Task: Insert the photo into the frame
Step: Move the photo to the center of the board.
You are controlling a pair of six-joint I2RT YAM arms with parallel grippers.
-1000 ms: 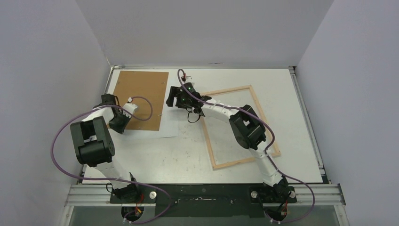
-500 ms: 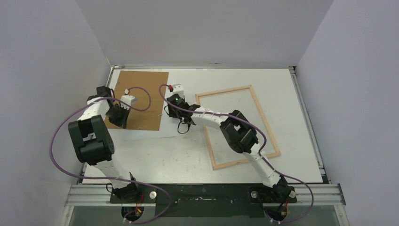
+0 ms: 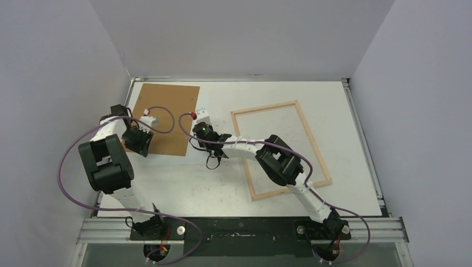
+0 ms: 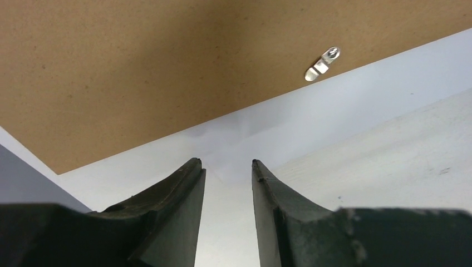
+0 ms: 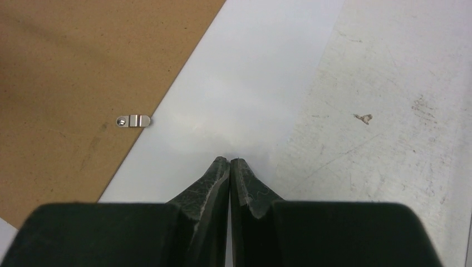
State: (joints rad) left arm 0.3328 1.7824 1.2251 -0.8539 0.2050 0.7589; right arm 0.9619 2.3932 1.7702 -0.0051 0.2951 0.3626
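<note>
Desk (image 3: 345, 111) white, scuffed. Right of centre, frame (image 3: 262, 107) of pale wood, flat, slightly skewed. At far left corner, brown backing panel (image 3: 167, 111), lying over photo (image 5: 222, 100), white back up, strip showing beside panel's edge. Left gripper (image 4: 225, 162) partly open over that strip, holding nothing. Right gripper (image 5: 230, 160) pressed shut, tips at photo; whether pinching paper, cannot tell. Small metal tab (image 5: 133, 120) on panel's edge.

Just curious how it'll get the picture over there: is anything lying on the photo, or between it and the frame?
Yes. The brown backing panel lies on top of the photo, hiding all but a white strip at its edges. Between photo and frame, only the robot's right arm crosses the table.
</note>
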